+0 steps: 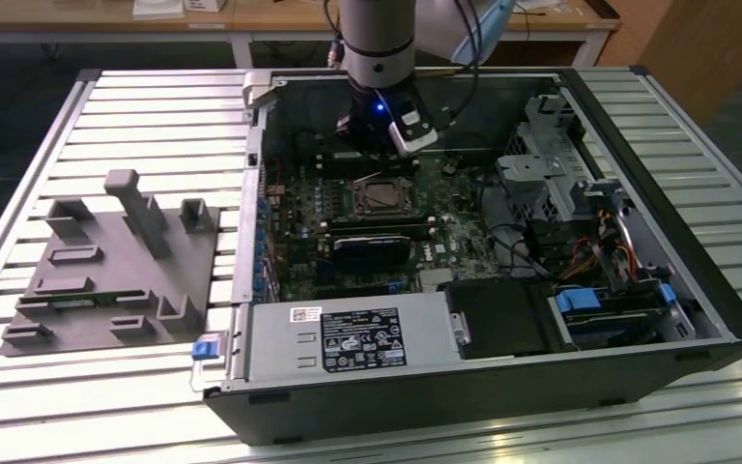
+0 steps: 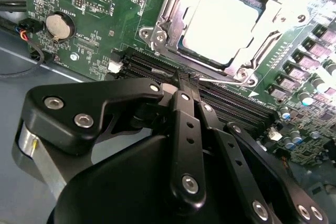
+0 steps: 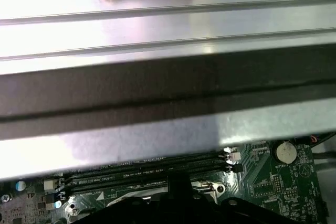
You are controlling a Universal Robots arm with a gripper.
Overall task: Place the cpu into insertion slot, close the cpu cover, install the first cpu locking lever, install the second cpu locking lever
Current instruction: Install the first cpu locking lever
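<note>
nearest in the second wrist view is the black linkage of the gripper (image 2: 190,80), its two fingers drawn in until the tips are pressed together over the green motherboard (image 2: 94,3). right at those tips starts a thin bright rod, one locking lever (image 2: 218,79), which runs along the near edge of the socket; i cannot tell whether the tips pinch its end or only touch it. under and just past the tips lie the long black slots (image 2: 152,66), empty. beyond them the cpu (image 2: 223,22) sits flat in the insertion slot (image 1: 358,200), its pale metal top showing through the window of the cpu cover (image 2: 186,3), which lies down around it rather than standing up. so the first two steps look done: chip seated, cover lowered. a second lever (image 2: 166,11) runs along the side of the socket toward a small hooked tab; it looks low, but whether it is caught under its hook is too hard to read. the levers, then, are the part i judge unfinished, with the work now at the near one. farther off sits a round coin battery (image 2: 56,25). in the exterior view the arm reaches down into the open computer case (image 1: 474,406), which lies on the slatted metal surface (image 1: 152,106), the gripper low at the far edge of the socket.
</note>
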